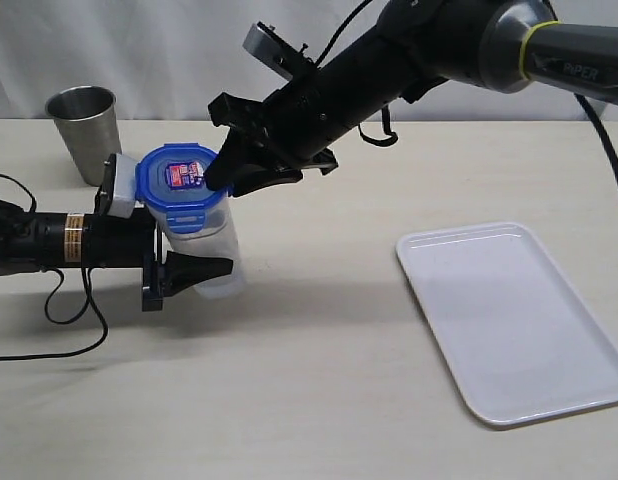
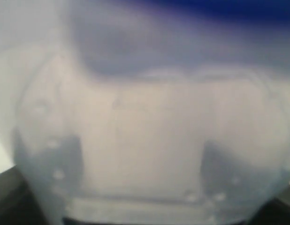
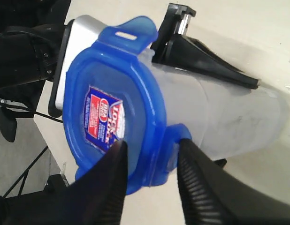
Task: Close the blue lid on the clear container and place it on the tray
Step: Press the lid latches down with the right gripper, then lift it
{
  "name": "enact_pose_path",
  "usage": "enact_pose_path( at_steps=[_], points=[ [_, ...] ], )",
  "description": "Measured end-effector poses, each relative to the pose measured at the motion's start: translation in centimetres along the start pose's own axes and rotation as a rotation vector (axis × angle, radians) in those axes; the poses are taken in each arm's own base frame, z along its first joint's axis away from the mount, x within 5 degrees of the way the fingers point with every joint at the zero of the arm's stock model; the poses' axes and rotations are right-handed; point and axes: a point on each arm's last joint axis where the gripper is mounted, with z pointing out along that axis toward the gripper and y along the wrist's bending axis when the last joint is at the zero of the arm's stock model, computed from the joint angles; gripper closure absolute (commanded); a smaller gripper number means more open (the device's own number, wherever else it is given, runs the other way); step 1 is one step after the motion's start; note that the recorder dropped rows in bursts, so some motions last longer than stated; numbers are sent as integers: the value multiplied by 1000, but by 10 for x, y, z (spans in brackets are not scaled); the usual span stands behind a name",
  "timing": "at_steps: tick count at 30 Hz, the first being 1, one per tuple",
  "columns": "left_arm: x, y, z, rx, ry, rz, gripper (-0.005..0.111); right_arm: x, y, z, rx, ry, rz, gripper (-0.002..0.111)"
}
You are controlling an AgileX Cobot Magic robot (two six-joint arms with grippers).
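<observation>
Pinching one snap tab of the blue lid (image 3: 103, 93), the right claw (image 3: 152, 150) is standing narrow, one finger on the lid's face and the other outside the tab. The left claw (image 1: 189, 235) is gripping the clear container (image 1: 204, 240) by its sides, well apart from the tray (image 1: 519, 320). In my judgement, this push is risking a twist of the container in that grip, or leaving other tabs unlatched. The container is leaning, its long axis rising from base to mouth, with the lid facing up and toward the left arm.
</observation>
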Motion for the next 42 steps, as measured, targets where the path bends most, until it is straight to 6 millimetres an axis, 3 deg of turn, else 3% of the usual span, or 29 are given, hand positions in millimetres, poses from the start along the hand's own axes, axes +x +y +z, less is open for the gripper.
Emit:
enact_pose_path(
  at_steps=[5, 29, 31, 37, 42],
  points=[
    [-1, -1, 2, 5, -1, 5, 107, 1, -2, -1, 5, 11, -2, 98],
    [-1, -1, 3, 4, 2, -5, 107, 1, -17, 7, -81, 49, 15, 98],
    [-1, -1, 3, 4, 2, -5, 107, 2, -17, 6, -68, 53, 6, 94],
    [-1, -3, 6, 13, 6, -3, 107, 1, -9, -6, -19, 55, -56, 62],
    [-2, -4, 11, 20, 12, -44, 107, 2, -7, -13, 21, 60, -102, 53]
  ],
)
